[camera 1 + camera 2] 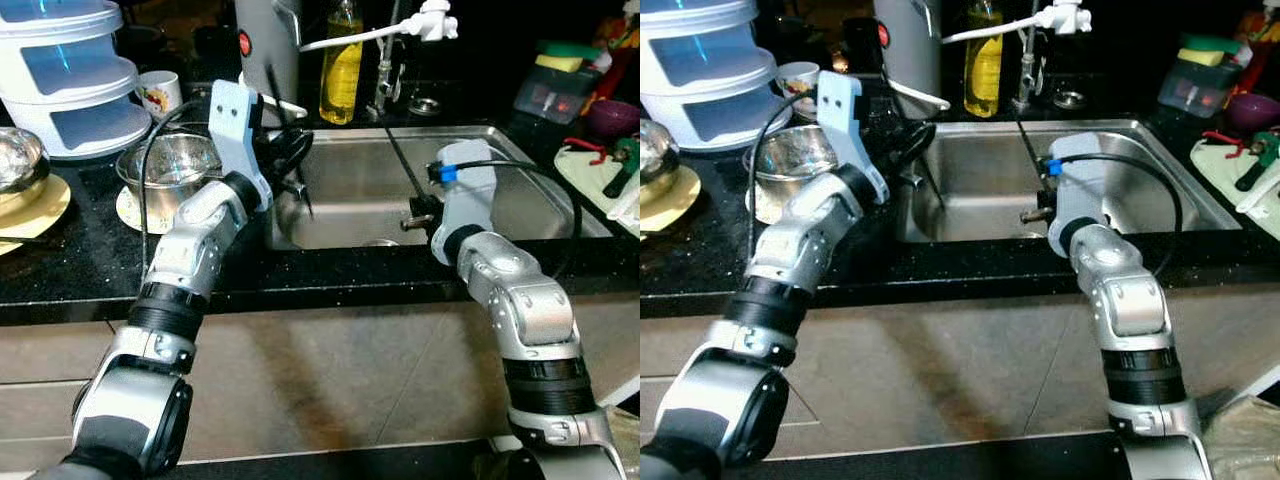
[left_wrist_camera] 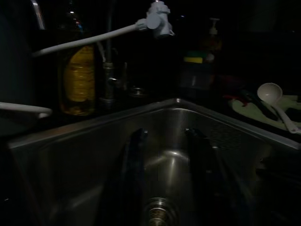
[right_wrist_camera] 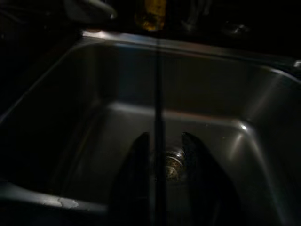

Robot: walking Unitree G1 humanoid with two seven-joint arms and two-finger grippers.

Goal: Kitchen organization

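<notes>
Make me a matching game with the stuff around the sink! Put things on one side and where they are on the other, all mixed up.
Things:
1. oil bottle
2. steel bowl
3. white ladle
4. drain

Places:
A. at the bottom of the sink
B. on the counter left of the sink
C. behind the sink, beside the tap
D. on the counter right of the sink

Pairs: 1-C, 2-B, 3-D, 4-A
</notes>
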